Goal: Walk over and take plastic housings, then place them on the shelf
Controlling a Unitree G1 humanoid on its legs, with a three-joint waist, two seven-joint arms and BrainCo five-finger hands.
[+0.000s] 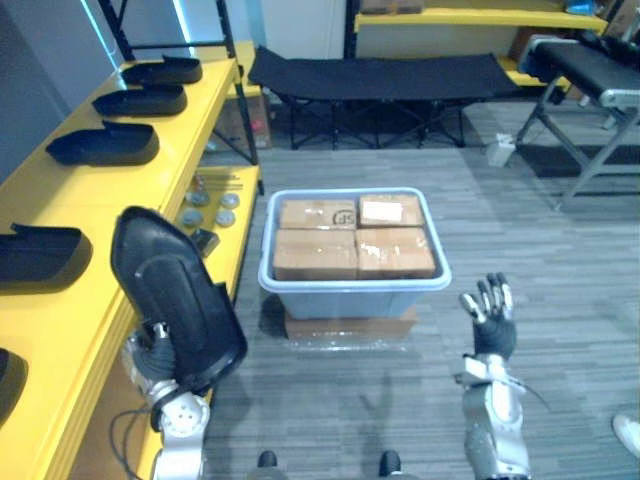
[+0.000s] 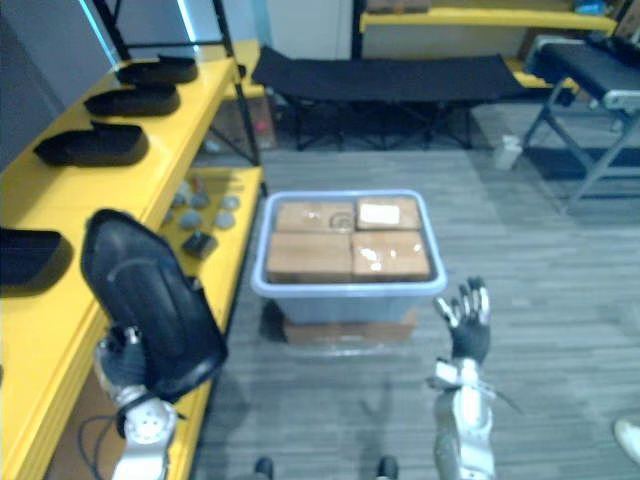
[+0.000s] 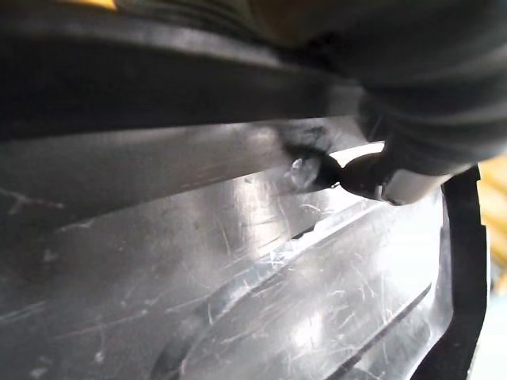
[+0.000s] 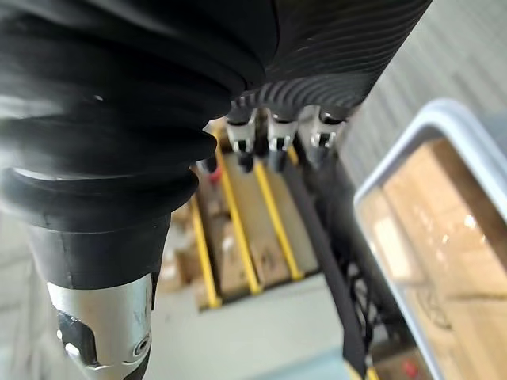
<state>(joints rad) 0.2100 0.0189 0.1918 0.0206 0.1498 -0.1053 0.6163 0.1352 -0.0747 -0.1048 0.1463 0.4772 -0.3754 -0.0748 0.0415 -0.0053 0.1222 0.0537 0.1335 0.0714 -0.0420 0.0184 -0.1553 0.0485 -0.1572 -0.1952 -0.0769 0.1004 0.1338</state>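
Plastic housing (image 1: 176, 292), clasped in the left hand (image 1: 150, 352), likely needs laying on the yellow shelf (image 1: 105, 205) alongside; right hand (image 1: 491, 322) spread, empty.

Black housing (image 2: 150, 300) in left hand (image 2: 121, 364)

Along the left, bare yellow shelf (image 1: 120, 195) top between the nearest lying housing (image 1: 35, 255) and the next housing (image 1: 105, 145). Farther along, three more housings (image 1: 140, 100), close in a row. Upright before the near shelf edge, the held housing (image 1: 175, 290), gripped by the left hand (image 1: 150, 360). Mid-floor, a grey bin (image 1: 350, 298) of boxes (image 1: 315, 250); leaves a narrow gap to the shelf. Right of it, open floor around the spread right hand (image 1: 490, 325). Across the far end, a black cot (image 1: 380, 75).
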